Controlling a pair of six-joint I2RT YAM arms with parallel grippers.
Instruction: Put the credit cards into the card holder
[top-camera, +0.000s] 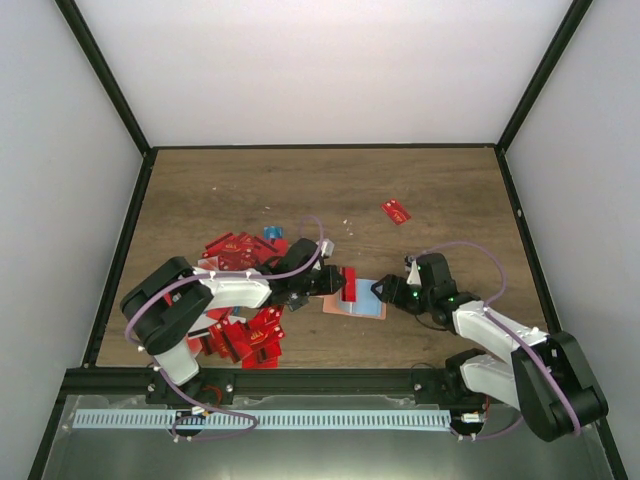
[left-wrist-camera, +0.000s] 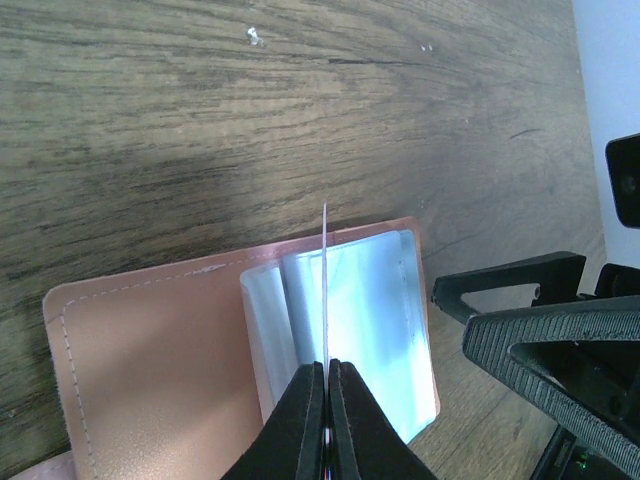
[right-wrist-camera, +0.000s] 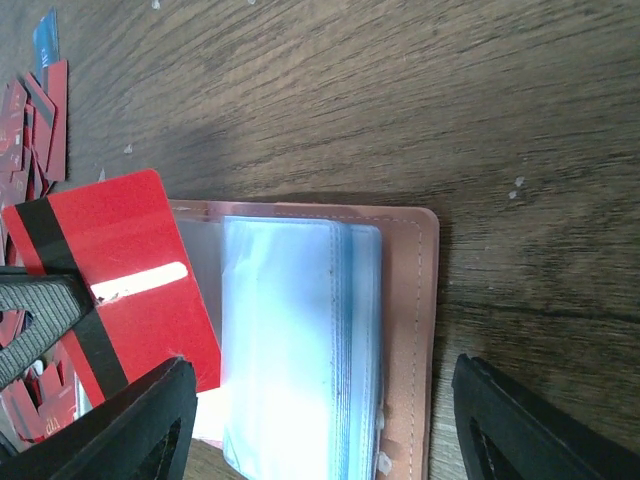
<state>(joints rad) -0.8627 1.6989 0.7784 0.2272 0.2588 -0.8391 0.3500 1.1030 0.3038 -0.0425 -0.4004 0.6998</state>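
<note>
Left wrist view shows the held card (left-wrist-camera: 326, 270) only as a thin edge, pinched by the left jaws over the open card holder (left-wrist-camera: 160, 370). Right wrist view shows its red, black-striped face. The right jaws stand wide, empty. Top view alone shows one stray red card (top-camera: 396, 211), one blue card (top-camera: 270, 232) and an uncountable red heap (top-camera: 245, 338) on the surface (top-camera: 330, 180).

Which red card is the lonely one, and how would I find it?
Find the open card holder near the front middle of the wooden table. From it, go toward the back right, away from the heaps of red cards on the left. The lonely card is the only red one on bare wood with no card touching it.
</note>
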